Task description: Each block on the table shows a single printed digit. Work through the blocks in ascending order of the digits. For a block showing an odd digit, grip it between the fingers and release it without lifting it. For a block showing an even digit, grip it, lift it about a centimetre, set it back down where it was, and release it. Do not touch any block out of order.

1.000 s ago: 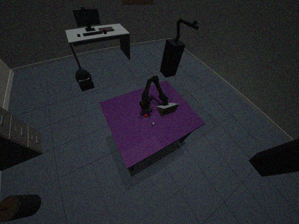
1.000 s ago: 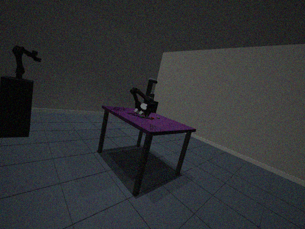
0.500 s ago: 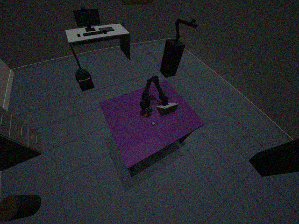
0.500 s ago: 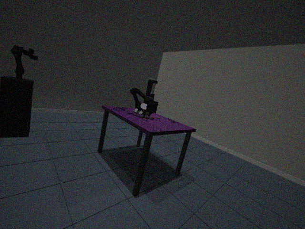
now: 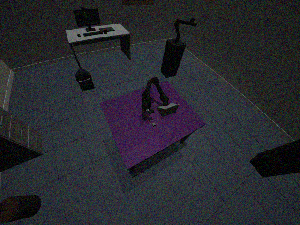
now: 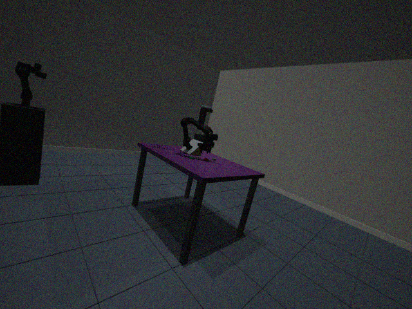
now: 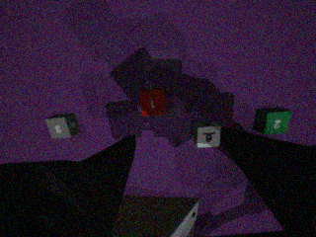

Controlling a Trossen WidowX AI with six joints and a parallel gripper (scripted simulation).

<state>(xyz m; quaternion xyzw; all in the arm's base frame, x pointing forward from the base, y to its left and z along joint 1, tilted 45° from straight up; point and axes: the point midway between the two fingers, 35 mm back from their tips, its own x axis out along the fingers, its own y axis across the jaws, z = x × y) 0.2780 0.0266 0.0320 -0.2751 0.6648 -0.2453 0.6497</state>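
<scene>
gripper (image 7: 173,163) open, empty | red block (image 7: 152,103) ahead, apart

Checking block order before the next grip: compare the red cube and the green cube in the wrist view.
The red cube shows a 1; the green cube shows a 2. The red cube lies mid-frame ahead of the open gripper; the green cube sits far right. Both rest on the purple table, ungripped.

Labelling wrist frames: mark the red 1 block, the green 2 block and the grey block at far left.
red block (image 7: 152,103), wrist view, on its top face by the printed 1.
green block (image 7: 274,122), wrist view, on the face showing the 2.
grey block (image 7: 60,126), wrist view, on its lit face; digit too blurred to read.
</scene>
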